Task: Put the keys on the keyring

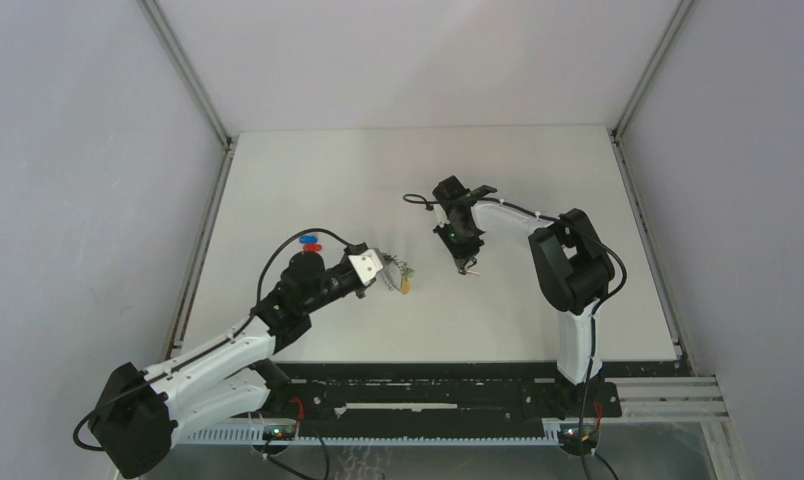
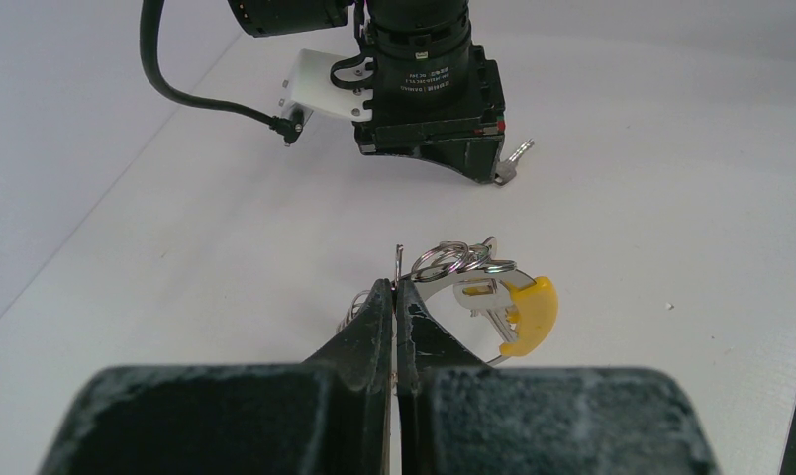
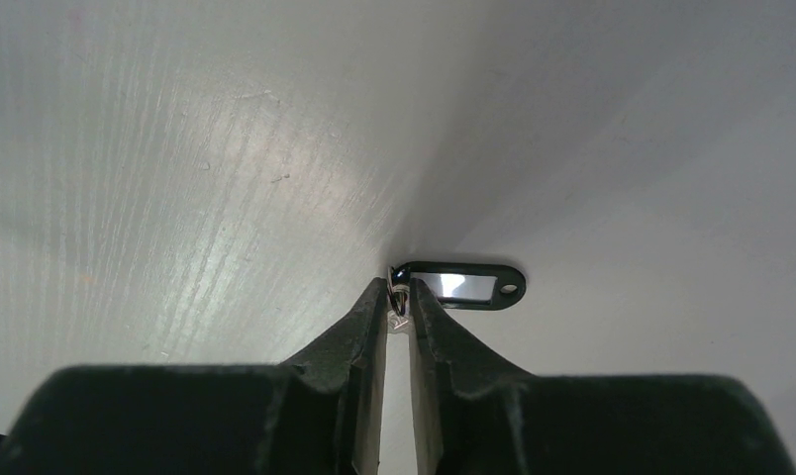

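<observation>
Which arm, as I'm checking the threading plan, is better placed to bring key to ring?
Right. The right pincer grips the black-headed key and can carry it; the left pincer is shut on the keyring.

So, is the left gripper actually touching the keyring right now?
Touching. The left wrist view shows the left gripper shut, its fingertips pinching one of the metal rings of the keyring.

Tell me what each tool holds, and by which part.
The left tool pinches the keyring by one of its metal rings. The right tool pinches the black-tagged key by its small ring.
</observation>
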`<state>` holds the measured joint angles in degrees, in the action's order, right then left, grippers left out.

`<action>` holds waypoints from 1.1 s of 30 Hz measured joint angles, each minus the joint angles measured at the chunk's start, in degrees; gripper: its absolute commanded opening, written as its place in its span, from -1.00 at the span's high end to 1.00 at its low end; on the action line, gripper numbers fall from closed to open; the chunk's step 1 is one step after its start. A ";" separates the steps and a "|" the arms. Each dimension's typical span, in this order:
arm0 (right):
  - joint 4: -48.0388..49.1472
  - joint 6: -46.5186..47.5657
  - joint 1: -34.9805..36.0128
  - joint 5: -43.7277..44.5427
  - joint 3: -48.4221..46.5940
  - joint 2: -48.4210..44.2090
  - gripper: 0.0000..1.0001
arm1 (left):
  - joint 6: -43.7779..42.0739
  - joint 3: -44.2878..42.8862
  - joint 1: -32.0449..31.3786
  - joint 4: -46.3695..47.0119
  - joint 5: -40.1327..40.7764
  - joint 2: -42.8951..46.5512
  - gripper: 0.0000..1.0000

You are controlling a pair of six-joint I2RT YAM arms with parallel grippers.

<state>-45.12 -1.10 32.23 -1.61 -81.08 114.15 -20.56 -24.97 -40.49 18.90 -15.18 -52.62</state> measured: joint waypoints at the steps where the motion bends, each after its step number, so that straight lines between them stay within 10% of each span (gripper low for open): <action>1: -0.07 -0.02 0.00 0.04 0.00 -0.02 0.69 | 0.02 0.00 0.00 0.00 0.02 0.00 1.00; 33: -0.92 0.04 0.00 1.03 0.04 -0.94 0.81 | 0.00 0.00 0.00 0.00 0.00 0.00 1.00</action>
<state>-46.04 -1.06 32.23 -0.58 -81.03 113.21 -20.56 -24.97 -40.49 18.90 -15.18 -52.62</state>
